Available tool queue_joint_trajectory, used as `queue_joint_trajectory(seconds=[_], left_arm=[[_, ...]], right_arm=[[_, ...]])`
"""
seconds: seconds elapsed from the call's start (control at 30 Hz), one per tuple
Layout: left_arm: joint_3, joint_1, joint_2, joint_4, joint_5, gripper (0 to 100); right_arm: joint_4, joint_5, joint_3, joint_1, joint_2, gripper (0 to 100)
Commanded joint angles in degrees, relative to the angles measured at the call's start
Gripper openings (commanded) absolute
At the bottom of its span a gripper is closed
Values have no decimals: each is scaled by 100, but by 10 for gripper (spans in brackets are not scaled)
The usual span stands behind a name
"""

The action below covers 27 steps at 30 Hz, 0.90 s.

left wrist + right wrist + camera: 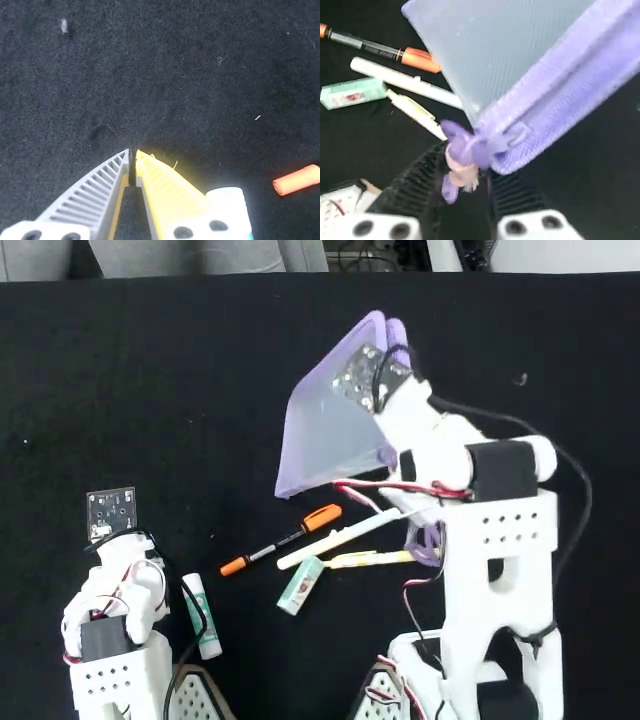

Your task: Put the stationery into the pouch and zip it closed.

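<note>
Left gripper (133, 159): fingers pressed together on nothing, low over bare black table (180, 390), near its own base. Glue stick (202, 615) lies just beside that arm. Farther out, loose in a cluster between the two arms: mint-green box (300, 585), yellow pen (365, 559), white pen (340, 537), orange-capped pen (285, 538). All five lie on the table, none in the pouch. Beyond them, right gripper (464, 162) pinches the purple pull tab (457, 150) at the zip end of the pouch (325, 435) and holds the pouch up at a tilt. Its translucent panel shows nothing inside. Cannot tell whether the mouth is open or whether its lower corner touches the table. Judgement: early stage. Pouch is in hand, but loading is not begun and zipping is not yet done.
</note>
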Motion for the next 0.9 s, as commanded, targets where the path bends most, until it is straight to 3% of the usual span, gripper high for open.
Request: queue_joint_trajectory(seconds=[0.0,0.23,0.4,0.67,0.87], left_arm=[[136,22,-18,26,18,30],[136,22,-18,26,18,30],[136,22,-18,26,18,30],[136,22,-18,26,18,30],[136,22,-18,26,18,30]], right_arm=[[185,211,365,-44,-4,11],[185,316,1024,-712,13,11],[185,273,1086,-1785,13,11],[132,-422,848,-3675,22,11],[-360,-703,251,-3982,22,11]])
